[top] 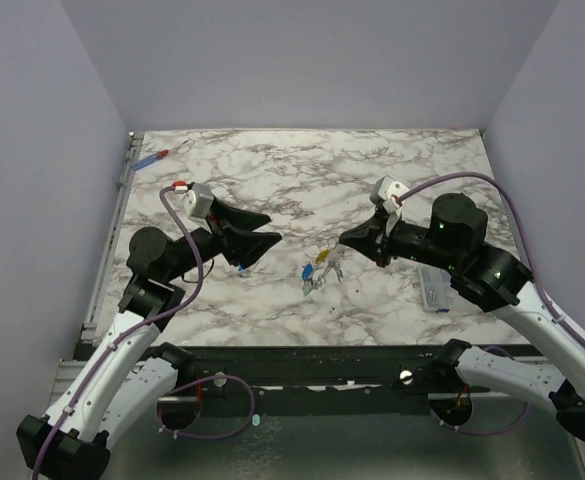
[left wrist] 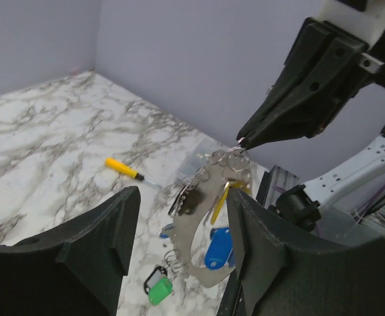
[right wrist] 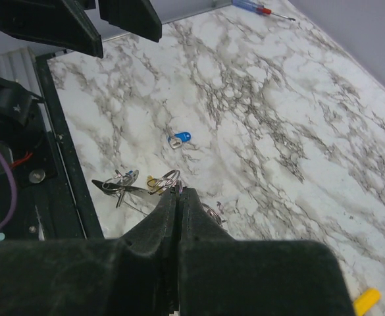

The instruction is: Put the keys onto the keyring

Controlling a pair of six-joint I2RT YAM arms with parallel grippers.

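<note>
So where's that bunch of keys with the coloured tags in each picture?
Top external: bunch of keys near the picture's centre.
Left wrist: bunch lower centre, below the right gripper's pointed tip.
Right wrist: bunch left of centre, just past the closed fingertips.
Shared landmark: the right gripper, shut, seemingly pinching the bunch's top ring.

Right claw [left wrist: 243, 140] apparently pinching keyring [left wrist: 195, 227]; keys [left wrist: 218, 249] clustered beneath.

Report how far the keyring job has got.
Partly done: tagged keys bunched with the keyring. In hand: right gripper pinches the keyring's top, jaws shut. Left to do: one blue-tagged key lies apart; left gripper open, empty.
</note>
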